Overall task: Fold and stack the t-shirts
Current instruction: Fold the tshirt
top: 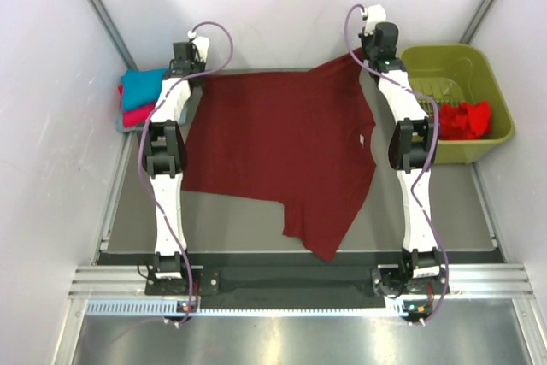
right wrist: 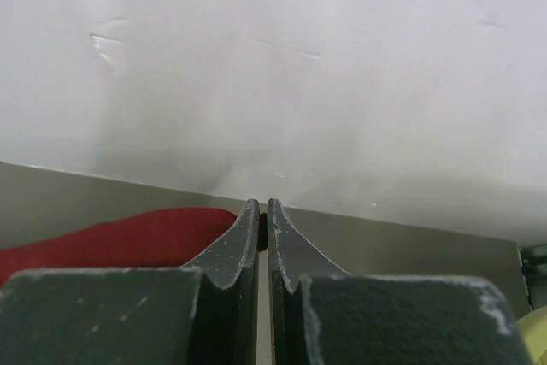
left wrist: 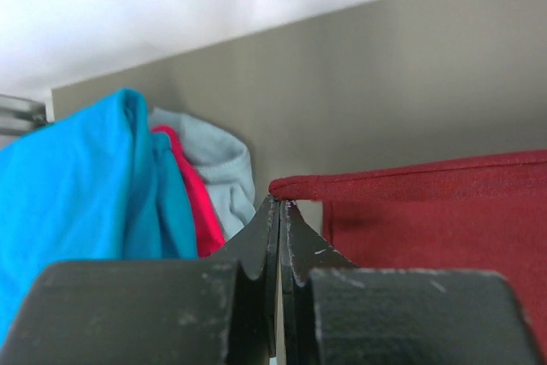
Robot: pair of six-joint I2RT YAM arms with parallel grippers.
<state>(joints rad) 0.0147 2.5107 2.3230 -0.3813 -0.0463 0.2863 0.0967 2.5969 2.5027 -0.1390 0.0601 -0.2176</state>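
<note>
Left gripper point(left wrist: 279, 205) - fingers pressed together on the hemmed edge of the dark maroon t-shirt point(top: 282, 147), right at its far-left corner. No gap between the fingers in the left wrist view.

Right gripper point(right wrist: 262, 205) - also clamped, with a sliver of maroon cloth between the tips. This is the shirt's far-right corner, which pulls up to a point at the gripper in the top view.

The maroon shirt is spread over the middle of the table point(top: 231, 221), between the 2 arms, and mostly flat. The near-left edge is straight. The near-right part runs down to a rounded flap close to the near edge of the table. There is a small white mark on the right edge.

At the far-left corner of the table, 3 more shirts are piled together: teal t-shirt point(left wrist: 77, 185) in front, pink-red t-shirt point(left wrist: 195, 207) tucked against it, and pale grey-blue t-shirt point(left wrist: 215, 160) behind. The pile sits just beside the left gripper, and I can't tell whether it touches the maroon hem.

At far right, the olive-green basket point(top: 444, 64) holds the bright red t-shirt point(top: 466, 119), bunched up against its right side. The right arm passes just left of the basket.
</note>
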